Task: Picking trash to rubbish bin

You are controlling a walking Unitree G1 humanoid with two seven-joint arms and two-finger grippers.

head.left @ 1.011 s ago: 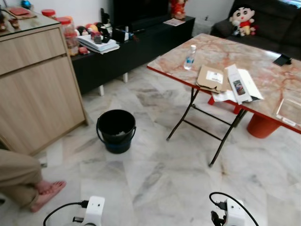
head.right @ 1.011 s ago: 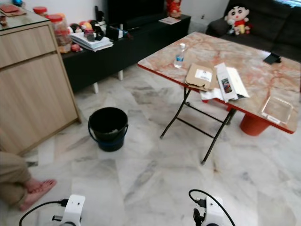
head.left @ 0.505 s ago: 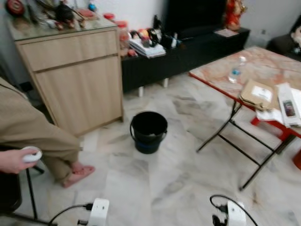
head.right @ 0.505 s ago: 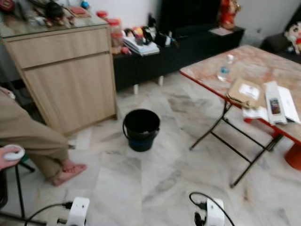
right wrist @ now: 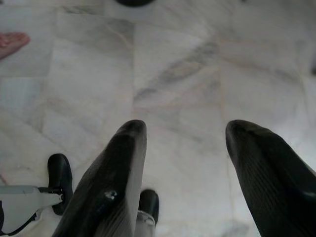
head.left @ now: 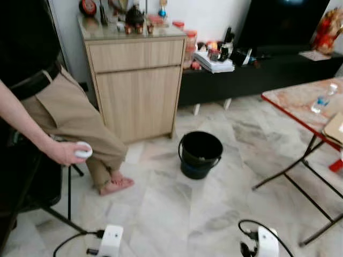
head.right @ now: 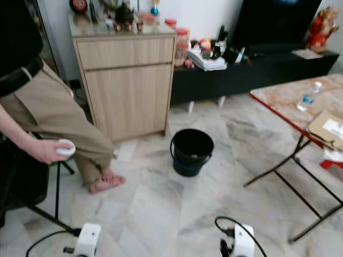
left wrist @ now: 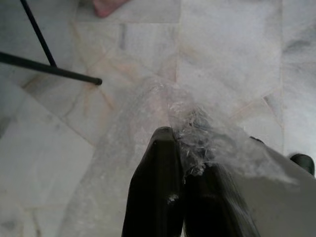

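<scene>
A black bucket [head.left: 199,169] with a blue base stands on the marble floor ahead, in front of a wooden cabinet [head.left: 138,85]. In the left wrist view my left gripper [left wrist: 185,150] is shut on a crumpled piece of clear plastic wrap [left wrist: 217,145], which hangs over the floor tiles. My right gripper [right wrist: 185,136] is open above bare floor, with nothing between its fingers. The white wrists of both arms [head.left: 110,242] show at the bottom of the eye views, well short of the bucket.
A person sits at the left on a black stool [head.left: 51,211], holding a small white object [head.left: 83,150], a bare foot [head.left: 117,185] on the floor. A red-edged folding table [head.left: 300,107] with a water bottle [head.left: 321,99] stands at the right. A black TV console [head.left: 252,77] lines the back wall.
The camera has turned left: bucket and table have slid right in the picture, and the cabinet and the seated person have come further into view. The bucket looks slightly closer.
</scene>
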